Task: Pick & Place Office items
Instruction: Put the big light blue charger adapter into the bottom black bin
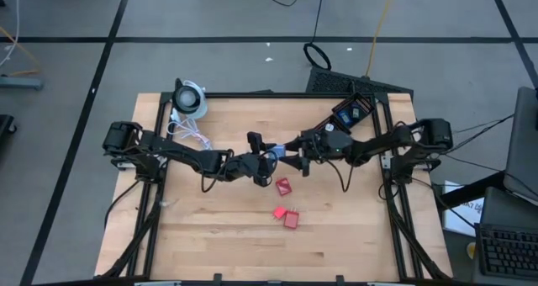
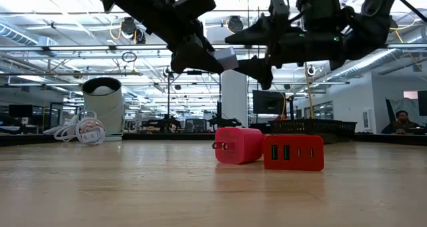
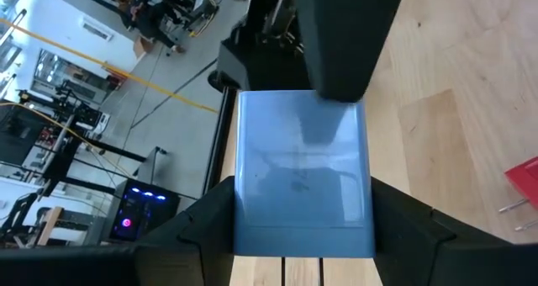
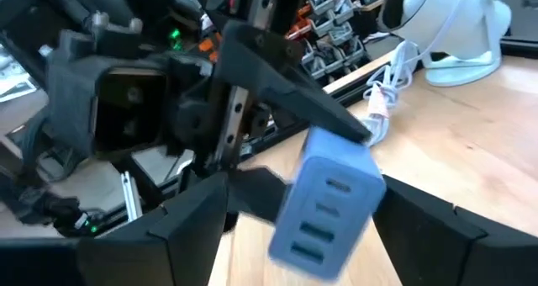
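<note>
A pale blue block [image 1: 274, 154] with a row of ports on one end face hangs in the air over the table's middle, between both grippers. It also shows in the low view as a pale blue block [image 2: 225, 57]. My left gripper [image 3: 303, 235] comes from the table's left and is shut on it. My right gripper [image 4: 311, 235] comes from the right and is open, its fingers standing wide on either side of the block's port end [image 4: 324, 214] with a gap to each. Three red blocks [image 1: 283, 186], [image 1: 280, 212], [image 1: 292, 220] lie flat on the wood nearer the near edge. My left gripper pinches the pale blue block [image 3: 303, 172] between its two fingers at the end away from the ports [image 3: 252, 227], one finger on each opposite side. The fingers come slanting downward from the table's left. The block is lifted clear of the table and juts out toward the right arm.
A black basket [image 1: 353, 109] sits at the far right corner. A round white device [image 1: 189, 98] and a coiled white cable [image 1: 189, 133] lie at the far left. In the low view two red blocks [image 2: 237, 145], [image 2: 293, 152] stand close ahead. A person [image 2: 400, 120] sits far behind.
</note>
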Robot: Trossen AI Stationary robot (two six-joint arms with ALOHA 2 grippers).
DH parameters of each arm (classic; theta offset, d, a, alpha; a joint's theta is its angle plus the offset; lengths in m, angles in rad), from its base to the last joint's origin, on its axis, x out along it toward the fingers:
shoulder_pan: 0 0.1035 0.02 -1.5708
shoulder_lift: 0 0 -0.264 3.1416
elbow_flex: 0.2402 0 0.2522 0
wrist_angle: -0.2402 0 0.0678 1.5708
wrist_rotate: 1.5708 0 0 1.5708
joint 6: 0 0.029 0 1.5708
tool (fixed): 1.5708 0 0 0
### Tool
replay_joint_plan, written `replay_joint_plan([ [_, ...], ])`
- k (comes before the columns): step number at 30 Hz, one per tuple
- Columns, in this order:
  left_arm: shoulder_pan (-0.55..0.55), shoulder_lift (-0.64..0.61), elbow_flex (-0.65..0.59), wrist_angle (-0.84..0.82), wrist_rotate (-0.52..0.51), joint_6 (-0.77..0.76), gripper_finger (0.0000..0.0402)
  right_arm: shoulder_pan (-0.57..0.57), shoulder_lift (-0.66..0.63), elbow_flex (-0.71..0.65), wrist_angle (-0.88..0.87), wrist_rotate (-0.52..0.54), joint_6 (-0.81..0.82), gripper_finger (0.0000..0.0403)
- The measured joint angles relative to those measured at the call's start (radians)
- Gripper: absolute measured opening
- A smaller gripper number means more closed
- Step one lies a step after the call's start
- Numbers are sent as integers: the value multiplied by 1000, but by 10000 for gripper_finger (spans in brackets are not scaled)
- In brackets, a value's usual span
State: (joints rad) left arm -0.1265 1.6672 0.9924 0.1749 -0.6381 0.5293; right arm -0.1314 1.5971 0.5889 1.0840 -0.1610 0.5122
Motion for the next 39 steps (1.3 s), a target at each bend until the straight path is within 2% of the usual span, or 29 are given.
replay_joint_plan([
  [11,0,0,0,-14,-1,0,210,0,44,34,-5,0,12,238],
  [24,0,0,0,-19,-5,23,210,-1,44,34,-11,7,73,132],
  [28,0,0,0,-19,-2,10,226,-1,44,34,-11,3,70,129],
  [33,-3,0,0,-17,9,-95,246,-6,44,34,-3,-12,26,119],
  [39,-41,-48,0,-30,16,-189,263,-27,42,36,12,-112,14,117],
])
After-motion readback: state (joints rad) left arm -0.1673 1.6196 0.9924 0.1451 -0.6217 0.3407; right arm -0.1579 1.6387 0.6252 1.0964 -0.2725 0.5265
